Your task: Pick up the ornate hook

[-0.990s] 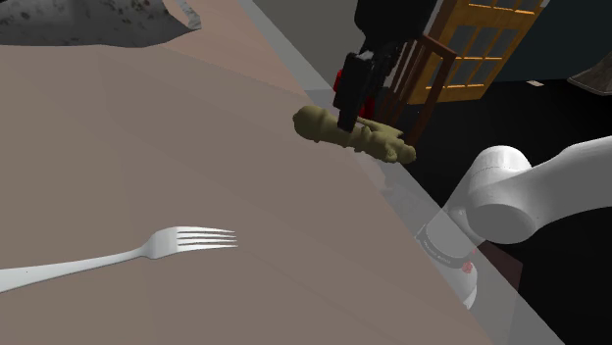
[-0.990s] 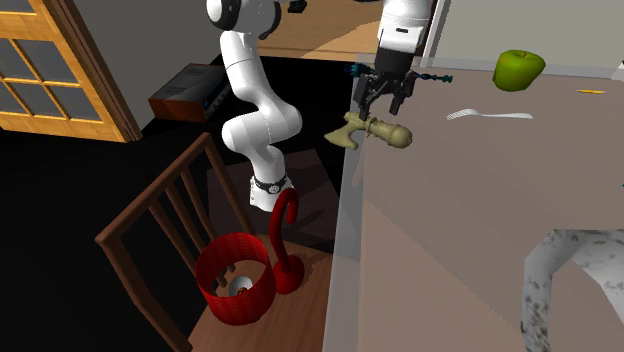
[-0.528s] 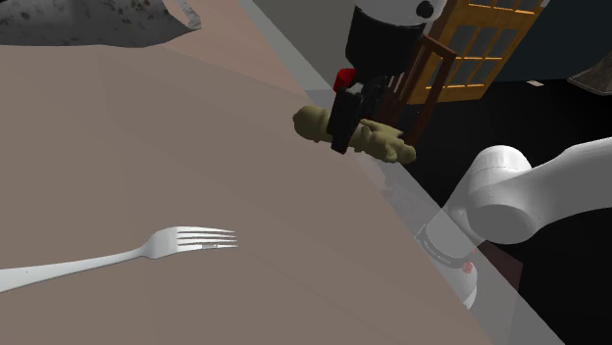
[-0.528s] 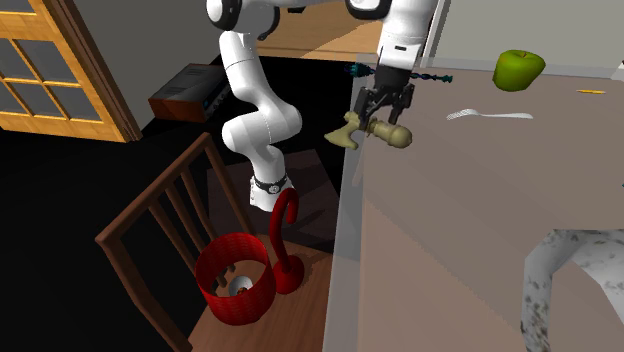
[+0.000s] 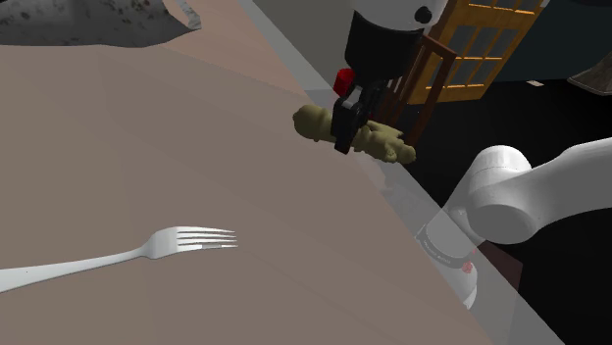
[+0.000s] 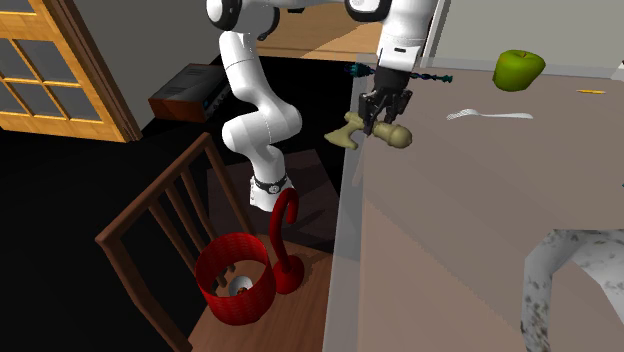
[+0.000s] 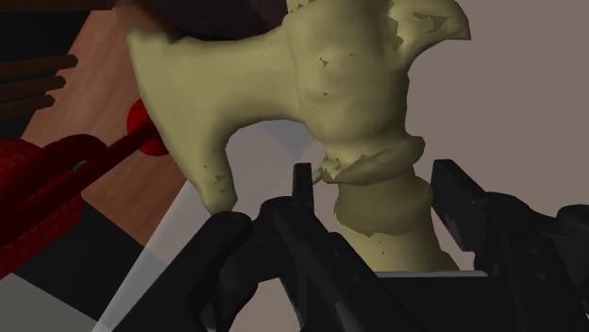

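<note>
We see the gripper set down over the olive ornate hook, its two black fingers standing apart on either side of the hook's narrow neck, not yet clasping it. The hook lies directly beneath the gripper at the edge of the table, its curved end reaching past the fingertips.

A silver fork lies on the tan table, with a green apple near it and a grey mottled lump well apart. Beside the table stand a wooden chair and a red basket — a glazed wooden door beyond.
</note>
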`<state>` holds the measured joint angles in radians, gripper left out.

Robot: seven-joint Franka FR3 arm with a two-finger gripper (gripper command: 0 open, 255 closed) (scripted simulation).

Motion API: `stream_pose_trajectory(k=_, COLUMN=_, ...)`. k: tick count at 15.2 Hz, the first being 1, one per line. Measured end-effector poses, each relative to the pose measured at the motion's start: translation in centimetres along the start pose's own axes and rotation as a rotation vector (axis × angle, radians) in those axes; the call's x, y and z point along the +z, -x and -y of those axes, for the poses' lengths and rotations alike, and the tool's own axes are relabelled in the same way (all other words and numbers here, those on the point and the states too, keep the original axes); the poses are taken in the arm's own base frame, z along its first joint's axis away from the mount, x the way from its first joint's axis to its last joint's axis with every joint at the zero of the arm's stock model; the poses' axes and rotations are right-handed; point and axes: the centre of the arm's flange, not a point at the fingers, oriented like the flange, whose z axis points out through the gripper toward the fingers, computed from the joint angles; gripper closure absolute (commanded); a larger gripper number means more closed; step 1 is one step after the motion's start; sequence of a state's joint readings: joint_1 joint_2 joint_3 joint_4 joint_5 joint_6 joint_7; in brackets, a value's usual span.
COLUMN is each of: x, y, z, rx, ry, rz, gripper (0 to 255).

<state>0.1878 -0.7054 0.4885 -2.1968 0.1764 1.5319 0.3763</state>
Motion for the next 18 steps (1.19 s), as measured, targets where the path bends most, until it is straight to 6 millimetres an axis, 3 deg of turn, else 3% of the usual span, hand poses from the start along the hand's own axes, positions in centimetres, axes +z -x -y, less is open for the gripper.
stream_pose_trajectory(k=5, x=-0.5, y=0.0, z=-0.1, rx=0.000, ry=0.000, rz=0.003, gripper=255)
stream_pose_trajectory(k=18, x=-7.3, y=-0.3, z=-0.8, rx=0.000, ry=0.000, rz=0.003, gripper=255)
